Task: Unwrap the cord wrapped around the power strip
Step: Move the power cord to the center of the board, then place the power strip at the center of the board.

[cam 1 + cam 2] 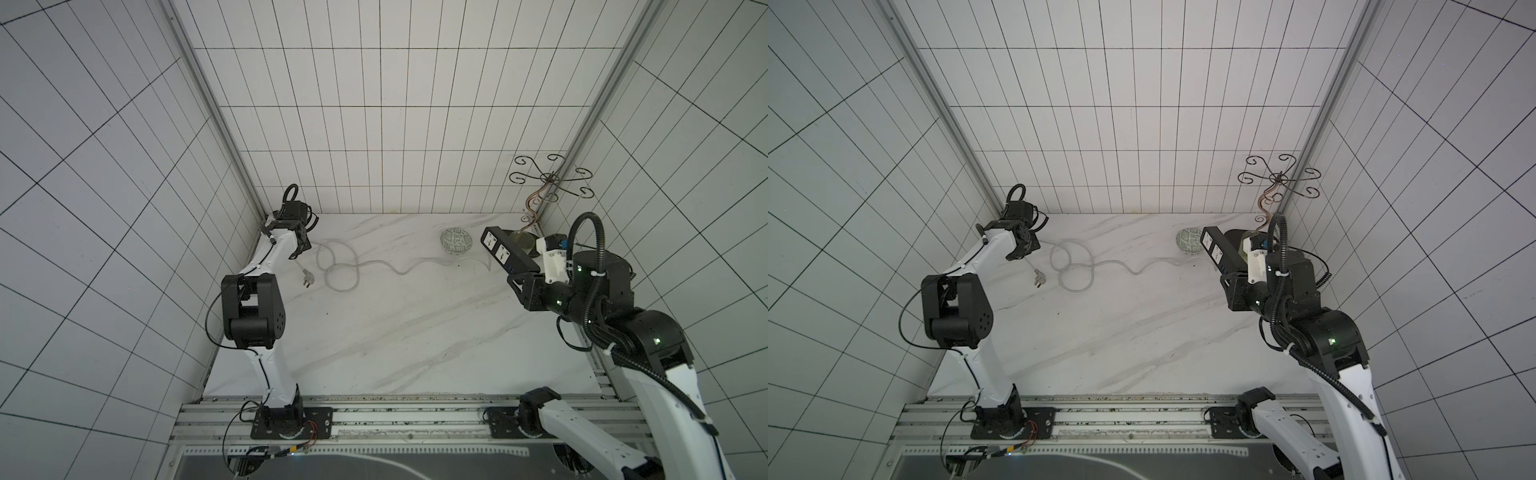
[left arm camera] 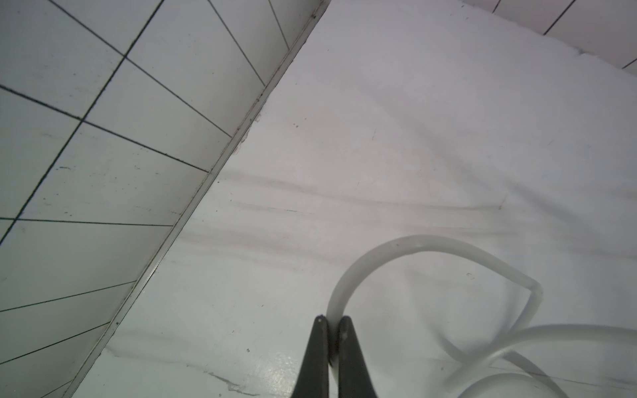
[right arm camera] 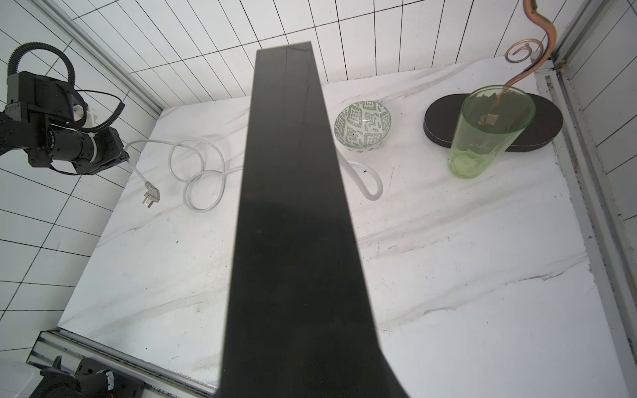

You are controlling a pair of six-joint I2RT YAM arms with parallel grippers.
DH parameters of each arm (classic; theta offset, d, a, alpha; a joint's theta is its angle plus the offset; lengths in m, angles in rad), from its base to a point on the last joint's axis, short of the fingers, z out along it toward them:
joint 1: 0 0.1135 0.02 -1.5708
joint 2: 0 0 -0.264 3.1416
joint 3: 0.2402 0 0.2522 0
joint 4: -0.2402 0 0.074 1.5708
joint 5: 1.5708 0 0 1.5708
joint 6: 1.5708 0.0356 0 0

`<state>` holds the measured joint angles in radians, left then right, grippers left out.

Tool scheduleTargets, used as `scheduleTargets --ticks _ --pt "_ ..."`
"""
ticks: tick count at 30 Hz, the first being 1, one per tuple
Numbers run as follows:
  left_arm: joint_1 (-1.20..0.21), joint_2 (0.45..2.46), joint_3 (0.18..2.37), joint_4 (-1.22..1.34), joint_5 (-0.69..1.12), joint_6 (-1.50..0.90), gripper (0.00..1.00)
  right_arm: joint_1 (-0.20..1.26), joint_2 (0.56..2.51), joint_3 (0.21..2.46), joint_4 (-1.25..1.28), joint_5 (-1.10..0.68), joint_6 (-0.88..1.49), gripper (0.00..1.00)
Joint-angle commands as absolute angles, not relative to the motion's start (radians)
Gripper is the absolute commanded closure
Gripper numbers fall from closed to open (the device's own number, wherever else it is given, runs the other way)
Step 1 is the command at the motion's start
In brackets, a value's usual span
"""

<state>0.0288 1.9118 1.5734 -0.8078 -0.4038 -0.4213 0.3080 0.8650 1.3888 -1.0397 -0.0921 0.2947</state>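
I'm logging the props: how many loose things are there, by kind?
Power strip with cord: 1
Patterned bowl: 1
Green glass: 1
Scrolled wire stand on dark oval base: 1
Total: 4

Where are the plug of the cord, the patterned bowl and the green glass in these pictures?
plug (image 3: pixel 150 199): right wrist view, on its grey body at the cord's free end.
patterned bowl (image 1: pixel 456 241): a top view, on its patterned inside.
green glass (image 3: pixel 482 138): right wrist view, on its side wall.
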Motion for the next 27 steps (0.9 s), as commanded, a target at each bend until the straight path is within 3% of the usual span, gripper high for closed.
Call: scheduleTargets --ticks 1,7,10,15,22,27 --pt "0.042 1.882 1.459 -0.810 -0.440 -0.451 1.00 0.303 0.866 1.391 -1.022 -0.083 0.282 1.00" --pt "0.043 1.829 1.367 -0.762 -0.377 -0.420 0.37 0.304 0.885 1.336 -0.985 -0.120 0.269 1.00" --pt "0.042 1.780 1.419 -0.756 -0.341 -0.387 0.17 0.302 0.899 1.290 -0.950 -0.140 0.263 1.00" --pt "-0.007 1.617 1.449 -0.632 -0.196 -0.296 0.09 0.304 0.910 1.259 -0.912 -0.178 0.283 1.00" --pt "-0.332 1.337 1.243 -0.176 -0.136 0.003 0.09 0.304 0.928 1.266 -0.920 -0.216 0.260 1.00" --pt "-0.492 1.207 1.080 0.054 0.094 0.276 0.11 0.304 0.928 1.270 -0.932 -0.290 0.221 1.00"
